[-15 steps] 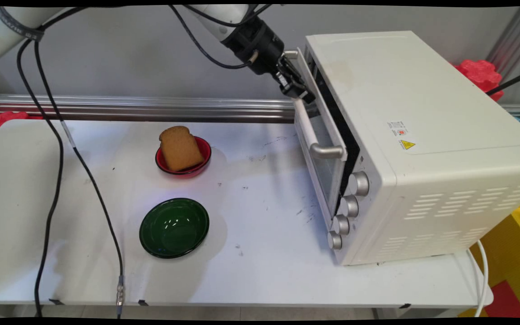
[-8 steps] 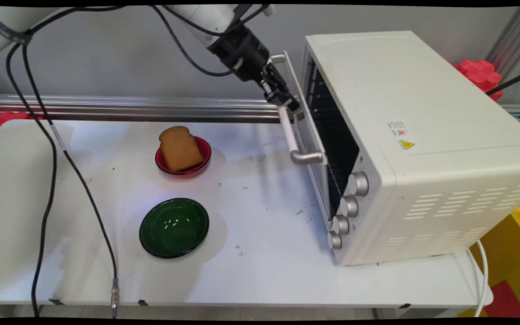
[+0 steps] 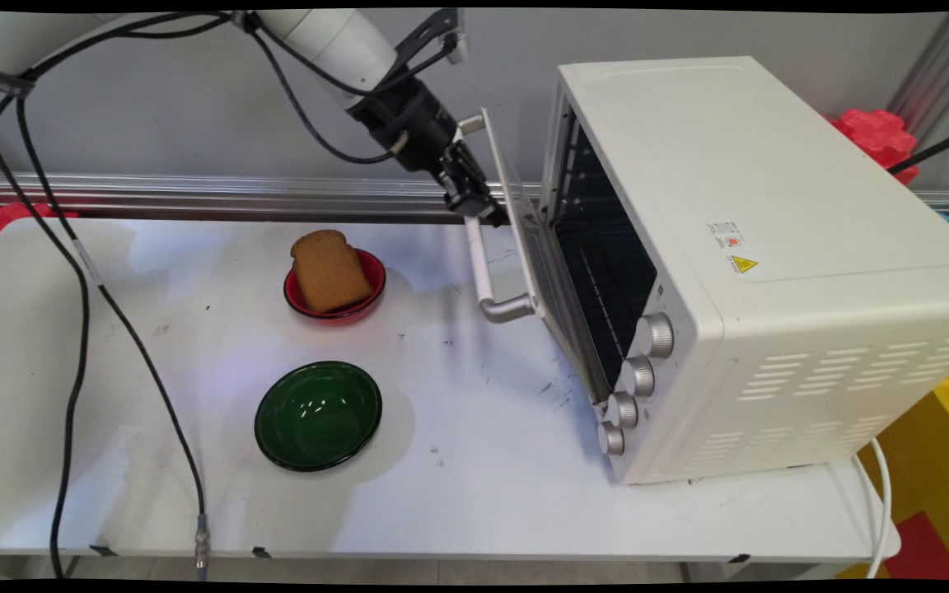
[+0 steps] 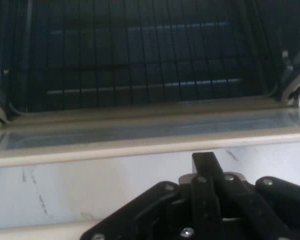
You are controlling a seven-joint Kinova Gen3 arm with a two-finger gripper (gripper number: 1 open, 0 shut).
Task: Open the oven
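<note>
I work over a white worktop (image 3: 458, 461) with a grey wall and a metal rail behind it. A white oven (image 3: 771, 263) fills the right end, its knobs (image 3: 635, 383) toward the near edge. Toward the left sit a red bowl (image 3: 367, 292) holding a bread slice (image 3: 328, 270) and, nearer the front edge, a green bowl (image 3: 318, 414). Bare worktop lies between the bowls and the oven. My gripper (image 3: 474, 198) is shut and hooked behind the handle (image 3: 483, 268) of the oven door (image 3: 524, 239). The hand view looks over the door's edge (image 4: 140, 145) at the rack (image 4: 140, 60) inside. Since half a second ago, the door has swung further out and my gripper has moved left with it.
</note>
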